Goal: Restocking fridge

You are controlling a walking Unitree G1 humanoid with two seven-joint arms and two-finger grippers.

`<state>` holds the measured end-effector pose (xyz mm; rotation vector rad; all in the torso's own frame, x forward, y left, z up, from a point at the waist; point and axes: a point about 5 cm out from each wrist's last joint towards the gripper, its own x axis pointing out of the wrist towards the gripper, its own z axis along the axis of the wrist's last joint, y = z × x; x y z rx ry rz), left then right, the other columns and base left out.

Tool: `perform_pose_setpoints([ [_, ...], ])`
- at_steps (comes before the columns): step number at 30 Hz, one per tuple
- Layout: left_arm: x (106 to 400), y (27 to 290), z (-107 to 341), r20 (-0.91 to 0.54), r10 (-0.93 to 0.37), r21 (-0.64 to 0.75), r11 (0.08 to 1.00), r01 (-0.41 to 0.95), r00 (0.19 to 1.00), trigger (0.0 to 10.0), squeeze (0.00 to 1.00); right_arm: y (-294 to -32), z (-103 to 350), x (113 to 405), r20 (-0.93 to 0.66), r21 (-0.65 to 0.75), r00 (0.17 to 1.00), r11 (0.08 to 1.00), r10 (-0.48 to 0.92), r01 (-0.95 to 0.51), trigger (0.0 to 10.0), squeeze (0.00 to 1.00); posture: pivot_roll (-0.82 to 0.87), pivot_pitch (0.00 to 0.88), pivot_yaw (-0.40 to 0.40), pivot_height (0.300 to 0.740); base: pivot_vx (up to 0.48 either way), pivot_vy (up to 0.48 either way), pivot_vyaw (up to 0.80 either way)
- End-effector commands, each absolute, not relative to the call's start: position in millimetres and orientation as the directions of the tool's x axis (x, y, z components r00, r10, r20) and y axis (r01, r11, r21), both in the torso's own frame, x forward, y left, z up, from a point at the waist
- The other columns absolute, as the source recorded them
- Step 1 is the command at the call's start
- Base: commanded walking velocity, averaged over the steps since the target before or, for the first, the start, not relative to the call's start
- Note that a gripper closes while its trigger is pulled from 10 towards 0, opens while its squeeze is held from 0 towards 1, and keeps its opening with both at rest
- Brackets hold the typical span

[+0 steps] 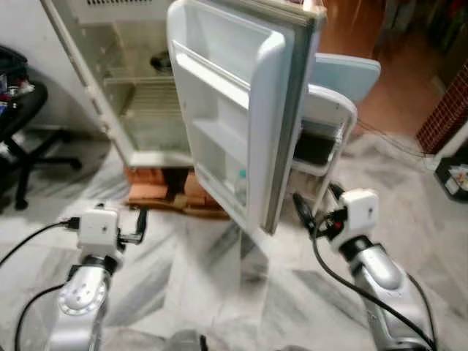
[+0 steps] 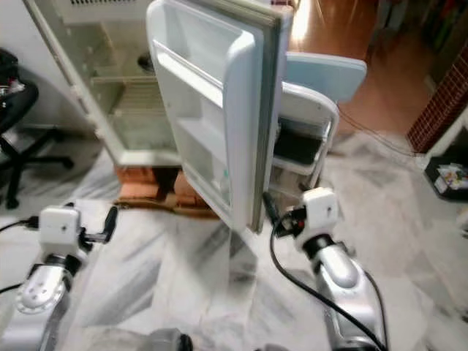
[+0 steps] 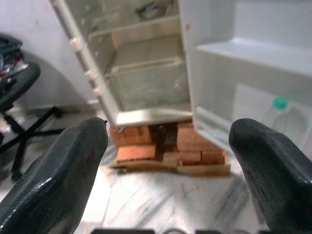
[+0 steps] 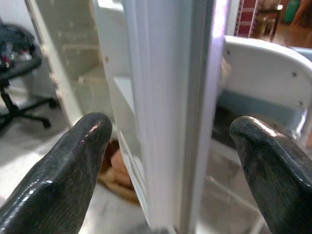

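Observation:
The white fridge (image 1: pixel 139 110) stands open on a base of red bricks (image 1: pixel 157 191), its wire shelves bare apart from a dark bowl (image 1: pixel 161 62) high up. The fridge door (image 1: pixel 234 110) swings out towards me. A clear bottle with a green cap (image 3: pixel 282 114) stands in the door's lowest shelf. My right gripper (image 1: pixel 320 205) is open just in front of the door's outer edge (image 4: pixel 170 97), one finger on each side of it, not touching. My left gripper (image 1: pixel 139 227) is open and holds nothing, low over the floor and facing the fridge's bottom.
A black office chair (image 1: pixel 22 139) stands at the left by the wall. A white and pale blue chair (image 1: pixel 336 110) sits close behind the open door on the right. The floor is grey marble; wooden flooring and a brick pillar (image 1: pixel 446 110) lie at the far right.

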<state>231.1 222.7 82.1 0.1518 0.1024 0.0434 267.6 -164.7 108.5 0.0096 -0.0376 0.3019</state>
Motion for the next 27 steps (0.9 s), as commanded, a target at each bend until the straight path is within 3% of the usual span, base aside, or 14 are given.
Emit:
perform_pose_setpoints([
  [1, 231, 220, 86, -0.074, 0.037, 0.144, 0.989, -0.026, 0.997, 10.0, 0.0, -164, 107, 270, 0.038, -0.007, 0.959, 0.959, 0.282, -0.282, 10.0, 0.0, 0.02, 0.107, 0.035, 0.74, 0.0, 0.0, 0.0],
  [7, 231, 208, 83, -0.074, 0.004, 0.128, 0.992, 0.005, 0.997, 10.0, 0.0, -158, 113, 279, 0.063, 0.006, 0.966, 0.968, 0.249, -0.25, 10.0, 0.0, 0.02, 0.09, 0.026, 0.74, 0.221, 0.0, 0.0],
  [27, 233, 203, 80, -0.081, -0.022, 0.126, 0.992, 0.032, 0.996, 10.0, 0.0, -157, 106, 284, 0.047, -0.045, 0.977, 0.977, 0.21, -0.208, 10.0, 0.0, 0.02, 0.068, 0.026, 0.74, 0.33, 0.0, 0.0],
])
